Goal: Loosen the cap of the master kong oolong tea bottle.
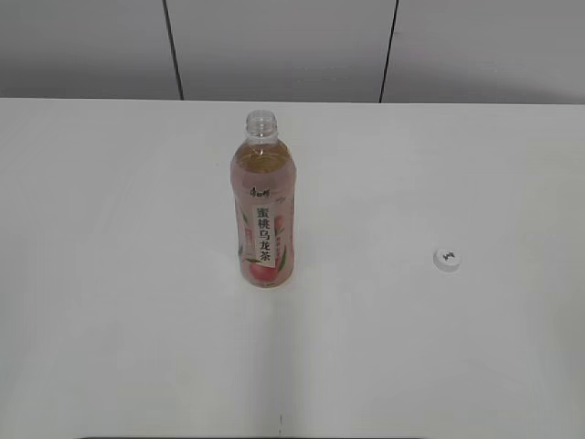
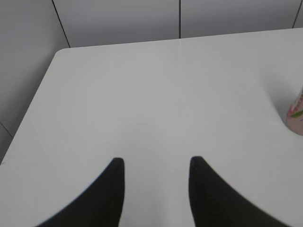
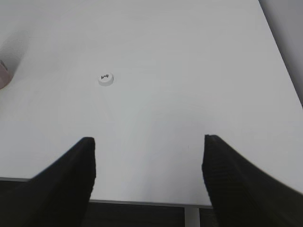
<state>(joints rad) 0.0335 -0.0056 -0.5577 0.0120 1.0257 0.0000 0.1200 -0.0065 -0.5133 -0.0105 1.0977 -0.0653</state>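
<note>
The master kong oolong tea bottle (image 1: 263, 206) stands upright near the table's middle, its neck open with no cap on it. Its base shows at the right edge of the left wrist view (image 2: 296, 116) and at the left edge of the right wrist view (image 3: 3, 73). The small white cap (image 1: 447, 259) lies flat on the table to the bottle's right, dark mark up; it also shows in the right wrist view (image 3: 105, 78). My left gripper (image 2: 156, 163) is open and empty above bare table. My right gripper (image 3: 148, 142) is open and empty near the table's front edge. Neither arm shows in the exterior view.
The white table (image 1: 110, 274) has a grey panelled wall (image 1: 274, 46) behind it. The table's left far corner shows in the left wrist view (image 2: 59, 51). Its right edge (image 3: 279, 52) and front edge (image 3: 142, 202) show in the right wrist view.
</note>
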